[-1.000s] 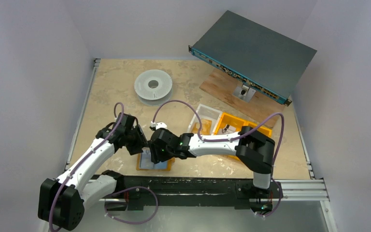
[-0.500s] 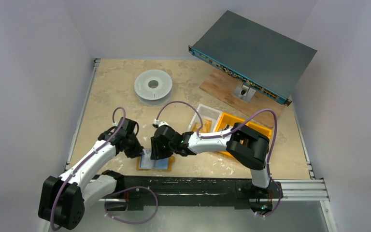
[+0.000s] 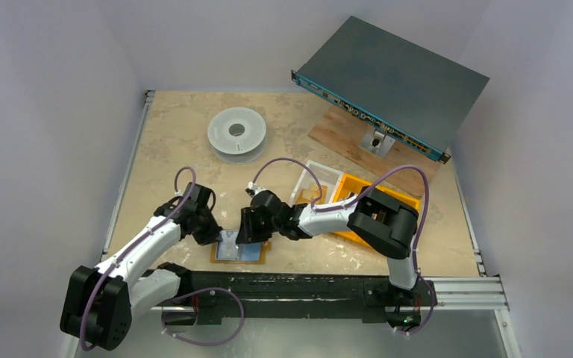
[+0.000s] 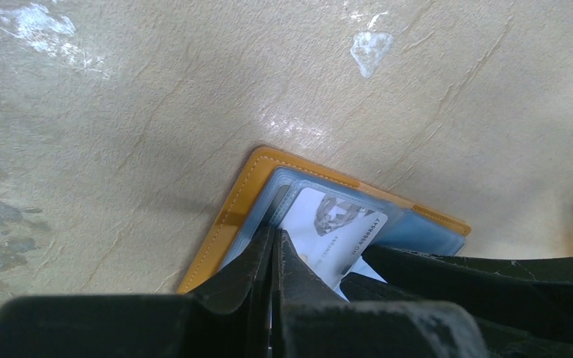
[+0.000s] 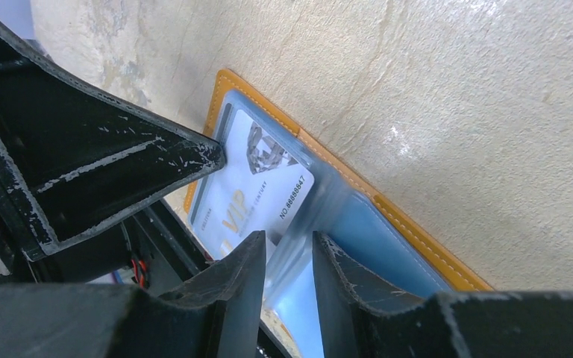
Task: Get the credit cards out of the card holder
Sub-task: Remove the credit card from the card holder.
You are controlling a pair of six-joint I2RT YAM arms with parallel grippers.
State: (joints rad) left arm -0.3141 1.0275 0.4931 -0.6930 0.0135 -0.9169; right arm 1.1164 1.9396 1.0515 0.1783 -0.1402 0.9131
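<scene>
We see the card holder point(image 3: 239, 254) lying open and flat on the table by the near edge, left of centre. Its mustard-orange cover, stitched along the rim, frames a stack of clear blue sleeves point(image 5: 373, 224). A white card point(image 5: 257, 190), marked VIP in gold with a silver emblem and a printed number, sits among the sleeves at the holder's left end.

You're in a robotics lab cell: plain white walls point(image 3: 45, 112) box in the desk point(image 3: 164, 134). A rack-mount unit point(image 3: 395, 74) sits propped up at the back, with a white spool point(image 3: 236, 133) left of it and an aluminium rail point(image 3: 462, 287) nearer you.
</scene>
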